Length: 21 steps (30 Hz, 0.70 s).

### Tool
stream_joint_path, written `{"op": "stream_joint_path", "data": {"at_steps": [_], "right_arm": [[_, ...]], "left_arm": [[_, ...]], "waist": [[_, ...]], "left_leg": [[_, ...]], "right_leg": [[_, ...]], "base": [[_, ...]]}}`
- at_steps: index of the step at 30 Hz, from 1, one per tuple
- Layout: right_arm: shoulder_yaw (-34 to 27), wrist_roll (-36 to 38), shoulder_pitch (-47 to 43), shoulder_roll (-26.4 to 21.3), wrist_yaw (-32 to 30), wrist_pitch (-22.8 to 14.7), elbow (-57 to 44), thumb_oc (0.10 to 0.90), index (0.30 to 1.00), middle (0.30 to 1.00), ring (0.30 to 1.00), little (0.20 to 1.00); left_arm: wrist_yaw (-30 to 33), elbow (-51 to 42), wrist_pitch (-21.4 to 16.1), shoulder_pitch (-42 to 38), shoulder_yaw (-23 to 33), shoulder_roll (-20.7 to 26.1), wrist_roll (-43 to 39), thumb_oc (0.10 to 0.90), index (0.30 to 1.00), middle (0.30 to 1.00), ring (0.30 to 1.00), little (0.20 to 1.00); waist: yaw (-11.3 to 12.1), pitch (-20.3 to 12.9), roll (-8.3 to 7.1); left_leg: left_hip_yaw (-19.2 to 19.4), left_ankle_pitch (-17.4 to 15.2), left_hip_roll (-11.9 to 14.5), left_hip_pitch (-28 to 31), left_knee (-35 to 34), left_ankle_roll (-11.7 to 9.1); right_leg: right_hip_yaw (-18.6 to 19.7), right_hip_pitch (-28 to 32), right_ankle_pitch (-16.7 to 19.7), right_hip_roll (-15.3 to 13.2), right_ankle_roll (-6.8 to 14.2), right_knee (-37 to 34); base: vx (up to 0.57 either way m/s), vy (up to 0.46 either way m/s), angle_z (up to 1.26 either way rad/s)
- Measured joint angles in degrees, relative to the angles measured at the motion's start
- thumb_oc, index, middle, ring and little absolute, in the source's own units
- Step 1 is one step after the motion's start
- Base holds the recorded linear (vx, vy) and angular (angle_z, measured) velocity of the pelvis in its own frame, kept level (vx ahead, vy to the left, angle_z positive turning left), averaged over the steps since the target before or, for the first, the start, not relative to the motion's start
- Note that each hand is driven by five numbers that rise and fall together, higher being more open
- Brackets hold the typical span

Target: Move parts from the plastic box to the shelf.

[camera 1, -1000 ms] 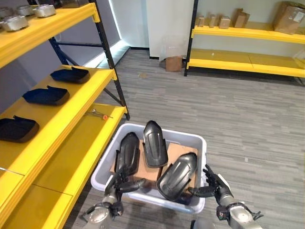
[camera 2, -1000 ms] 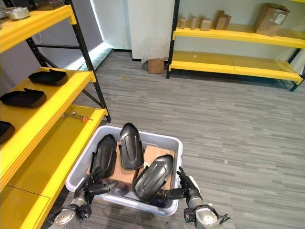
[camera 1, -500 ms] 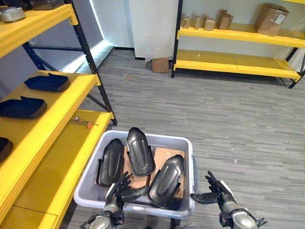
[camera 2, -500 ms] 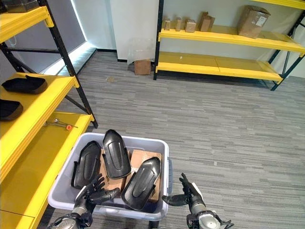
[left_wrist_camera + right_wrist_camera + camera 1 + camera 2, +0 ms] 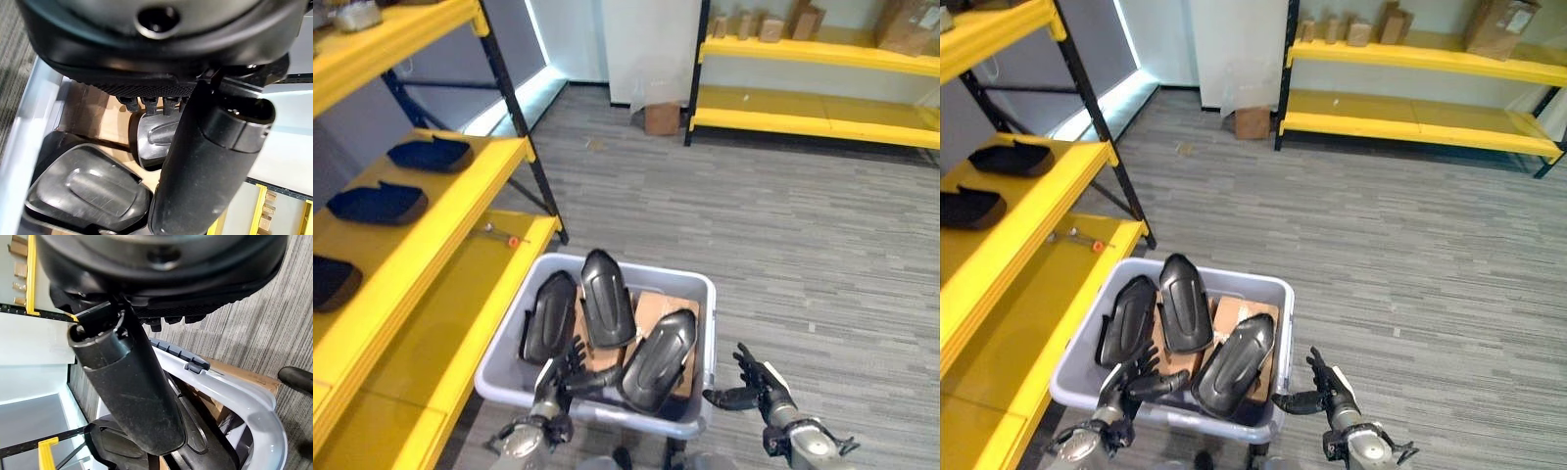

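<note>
Grey plank flooring runs up the frame to a far yellow rack, and nearer, along the left edge, stands the yellow steel shelf with blue-black uprights [image 5: 460, 196] that I am to fill; a few dark tray-like pieces already sit on its middle level. Low in the centre is the pale grey plastic box [image 5: 705, 294], lined with brown cardboard and holding three glossy black moulded shell parts. My left hand [image 5: 563, 367], at the lower left, reaches over the near rim with fingers spread and relaxed, holding nothing; the rightmost black shell part [image 5: 658, 357] lies just beyond and to the right of its fingertips, its long axis slanting from lower left to upper right. My right hand [image 5: 749, 387], at the lower right, hangs outside the box's right wall, fingers also loosely spread and empty, thumb pointing toward that same part. I judge my left hand the nearer, already inside the rim, while my right would first have to clear the wall.
</note>
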Motion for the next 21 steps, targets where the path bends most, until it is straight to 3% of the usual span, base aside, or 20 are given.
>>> {"op": "stream_joint_path", "data": {"at_steps": [1,2,3,4,5,6,7,8,9,10,11,14,16,18,21], "right_arm": [[0.02,0.0,-0.27,0.0,-0.01,0.0,0.0,0.9,1.0,1.0,1.0,1.0],[-0.22,0.05,-1.79,-0.31,-0.27,-0.28,0.15,0.9,1.0,1.0,1.0,1.0],[-0.87,0.1,-2.09,-2.43,-0.45,-0.53,-0.17,0.9,1.0,1.0,1.0,1.0],[-2.01,0.2,-0.63,-3.27,-0.69,-0.84,-0.38,0.9,1.0,1.0,1.0,1.0],[-3.68,0.2,-0.38,-3.2,-1.19,-0.36,1.42,0.9,1.0,1.0,1.0,1.0],[-4.66,0.23,-0.32,-3.17,-1.69,0.31,2.54,0.9,1.0,1.0,1.0,1.0],[-5.11,0.24,0.24,-3.37,-1.87,0.34,2.27,0.9,1.0,1.0,1.0,1.0],[-5.81,0.4,0.59,-2.64,-1.69,0.15,2.2,0.9,1.0,1.0,1.0,1.0],[-6.58,0.77,1.06,-2.63,-1.77,0.17,2.23,0.9,1.0,1.0,1.0,1.0],[-7.23,1.24,2.23,-3.12,-1.82,0.08,1.71,0.9,1.0,1.0,1.0,1.0],[-6.42,1.36,3.88,-3.23,-1.8,0.18,1.1,0.9,1.0,1.0,1.0,1.0],[-3.7,1.05,5.11,-1.31,-2.17,0.21,-0.33,0.9,1.0,1.0,1.0,1.0],[-4.3,1.15,5.06,-0.59,-3.05,0.22,-0.23,0.9,1.0,1.0,1.0,1.0],[-4.09,1.1,5.03,-0.43,-2.8,0.09,-0.49,0.9,1.0,1.0,1.0,1.0],[-3.94,0.63,4.85,-0.1,-2.78,-0.11,-3.5,0.9,1.0,1.0,1.0,1.0]], "left_arm": [[0.03,0.11,0.0,-0.05,-0.03,0.0,0.0,0.9,1.0,1.0,1.0,1.0],[0.14,1.4,0.03,-1.08,-0.22,-0.74,0.0,0.9,1.0,1.0,1.0,1.0],[0.23,2.05,0.07,-1.49,-0.71,-2.89,-0.01,0.9,1.0,1.0,1.0,1.0],[-0.15,-0.84,-0.1,-1.48,-2.01,-2.01,0.02,0.9,1.0,1.0,1.0,1.0],[-0.05,-0.31,-0.48,-3.25,-3.43,-2.5,-0.03,0.9,1.0,1.0,1.0,1.0],[0.01,-0.1,-0.04,-3.11,-3.79,-2.82,-0.01,0.9,1.0,1.0,1.0,1.0],[-0.12,-0.32,0.12,-2.42,-3.99,-2.76,-0.01,0.9,1.0,1.0,1.0,1.0],[-0.2,0.0,0.32,-2.24,-3.98,-2.73,0.0,0.9,1.0,1.0,1.0,1.0],[-0.17,0.86,0.49,-2.02,-4.31,-2.71,-0.02,0.9,1.0,1.0,1.0,1.0],[-0.19,0.84,0.38,-1.37,-4.31,-2.78,-0.03,0.9,1.0,1.0,1.0,1.0],[-0.18,0.18,0.26,0.14,-3.99,-2.22,0.0,0.9,1.0,1.0,1.0,1.0],[-0.15,-0.19,-0.03,0.5,-2.22,0.34,0.0,0.9,1.0,1.0,1.0,1.0],[-0.09,-0.21,-0.02,1.86,-1.27,2.09,0.04,0.9,1.0,1.0,1.0,1.0],[0.06,-0.36,-0.01,2.9,-0.15,3.4,0.05,0.9,1.0,1.0,1.0,1.0],[0.09,-2.51,-0.03,4.2,0.67,3.46,0.09,0.9,1.0,1.0,1.0,1.0]], "waist": [[-0.12,-0.01,-0.03],[-1.48,0.1,0.62],[-1.37,0.02,5.73],[-2.36,-0.12,5.06],[-3.26,0.83,5.73],[-2.71,0.52,5.88],[-2.35,0.11,5.83],[-2.16,-0.23,6.01],[-2.83,-0.59,6.59],[-3.15,-1.35,7.97],[-3.66,-3.08,10.82],[-2.33,-4.3,7.35],[-2.3,-5.07,6.03],[-2.26,-5.71,4.97],[-2.21,-5.85,4.85]], "left_leg": [[-0.12,-0.1,0.62,0.03,0.27,-0.11],[-2.28,0.76,5.59,0.65,-2.11,-1.49],[-5.18,2.12,13.37,1.09,-6.64,-2.02],[-9.52,2.69,17.23,2.31,-12.47,-5.37],[-11.18,4.28,20.79,3.29,-17.06,-7.45],[-10.6,5.78,21.42,3.34,-18.91,-6.32],[-10.56,7.06,20.46,3.48,-18.74,-4.62],[-8.14,6.57,19.02,3.48,-17.87,-5.23],[-4.92,6.38,16.43,4.0,-18.9,-5.42],[-4.18,7.3,13.87,6.24,-21.42,-4.37],[-2.47,9.6,12.24,9.56,-24.96,-7.15],[-1.07,8.2,6.82,9.99,-24.97,-5.18],[0.17,7.94,4.85,10.65,-24.97,-4.68],[0.36,7.5,3.13,11.29,-24.97,-3.93],[0.5,7.54,2.51,10.93,-25.03,-3.78]], "right_leg": [[0.04,-0.01,0.0,-0.04,0.0,-0.19],[0.55,0.37,-3.27,0.22,4.87,-2.72],[0.21,-4.18,-7.13,3.33,2.72,10.18],[2.68,-7.72,-18.1,-0.41,3.58,30.36],[2.63,-6.77,-22.8,-0.25,3.81,31.76],[3.51,-7.22,-22.36,-0.41,3.17,31.61],[4.96,-8.13,-22.0,-0.97,3.13,30.71],[5.33,-7.61,-20.32,-2.25,5.33,28.78],[4.84,-6.44,-18.01,-4.12,6.14,25.08],[4.98,-4.8,-14.37,-4.36,7.38,21.03],[3.88,-2.11,-10.33,-4.11,9.94,15.89],[5.35,-0.3,-6.49,-8.33,12.23,9.95],[5.65,1.8,-3.25,-10.22,12.97,6.09],[5.22,4.07,-0.9,-11.62,14.22,2.49],[5.21,4.81,0.73,-12.06,15.29,-0.16]], "base": [[0.06,0.208,-0.03],[0.09,0.296,-0.14],[0.08,0.291,0.15],[0.06,0.193,0.66],[0.14,0.271,0.82],[0.13,0.215,0.4],[0.18,0.344,-0.19],[0.05,0.133,-0.21],[0.1,0.234,-0.1],[0.09,0.17,-0.05],[0.13,0.287,-0.03],[0.06,0.169,-0.12],[0.04,0.138,-0.25],[0.04,0.169,-0.08],[0.02,0.081,-0.01]]}}
